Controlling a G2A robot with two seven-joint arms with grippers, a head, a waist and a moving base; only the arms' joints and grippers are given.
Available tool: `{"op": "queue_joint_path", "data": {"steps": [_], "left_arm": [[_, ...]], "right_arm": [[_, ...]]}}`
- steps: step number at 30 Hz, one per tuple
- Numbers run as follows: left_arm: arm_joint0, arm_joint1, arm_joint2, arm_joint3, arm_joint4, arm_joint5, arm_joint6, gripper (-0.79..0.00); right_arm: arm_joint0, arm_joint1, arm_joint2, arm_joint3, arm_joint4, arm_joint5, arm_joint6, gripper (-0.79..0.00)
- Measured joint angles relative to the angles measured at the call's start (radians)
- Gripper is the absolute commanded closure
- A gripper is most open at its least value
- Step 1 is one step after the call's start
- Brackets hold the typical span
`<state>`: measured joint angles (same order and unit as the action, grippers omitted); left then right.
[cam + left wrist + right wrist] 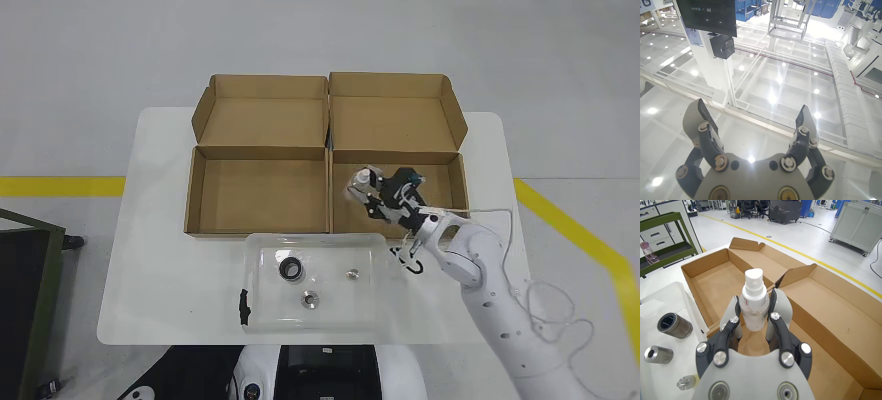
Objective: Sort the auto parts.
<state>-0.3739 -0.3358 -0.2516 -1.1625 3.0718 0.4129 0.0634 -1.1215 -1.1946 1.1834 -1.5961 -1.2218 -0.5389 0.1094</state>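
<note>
My right gripper [755,297] is shut on a white spray bottle [754,289], holding it upright by its clear body. In the top view the bottle [358,180] and right gripper [368,190] hang over the near left part of the right cardboard box [445,175]. In the clear tray [262,250] lie a dark linear bearing [291,268], a steel sleeve [309,298] and a small metal part [352,273]. The right wrist view shows the bearing [675,325], the sleeve [658,354] and the small part [685,382] beside the gripper. My left gripper [753,111] is open, empty and pointed at the ceiling.
The left cardboard box [258,195] stands open with nothing in it, its flap folded back. A small dark object [243,305] sits at the tray's left edge. A green cart [668,247] stands off the table's left side.
</note>
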Motion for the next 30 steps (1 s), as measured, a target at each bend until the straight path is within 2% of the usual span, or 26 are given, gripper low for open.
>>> {"op": "queue_joint_path", "data": {"steps": [15,17,20,27,28,30], "left_arm": [[0.000,0.000,0.000,0.000,0.000,0.000,0.000,-0.785],[0.000,0.000,0.000,0.000,0.000,0.000,0.000,-0.785],[0.000,0.000,0.000,0.000,0.000,0.000,0.000,-0.785],[0.000,0.000,0.000,0.000,0.000,0.000,0.000,-0.785],[0.000,0.000,0.000,0.000,0.000,0.000,0.000,-0.785],[0.000,0.000,0.000,0.000,0.000,0.000,0.000,-0.785]], "right_arm": [[0.050,-0.010,-0.058,0.108,-0.071,0.025,0.007,-0.009],[0.056,-0.012,-0.062,0.117,-0.070,0.026,0.009,-0.049],[0.064,-0.014,-0.068,0.127,-0.070,0.030,0.017,-0.163],[0.075,-0.017,-0.078,0.138,-0.067,0.033,0.041,-0.256],[0.075,-0.017,-0.078,0.138,-0.066,0.033,0.043,-0.286],[0.074,-0.017,-0.079,0.137,-0.066,0.034,0.047,-0.400]]}}
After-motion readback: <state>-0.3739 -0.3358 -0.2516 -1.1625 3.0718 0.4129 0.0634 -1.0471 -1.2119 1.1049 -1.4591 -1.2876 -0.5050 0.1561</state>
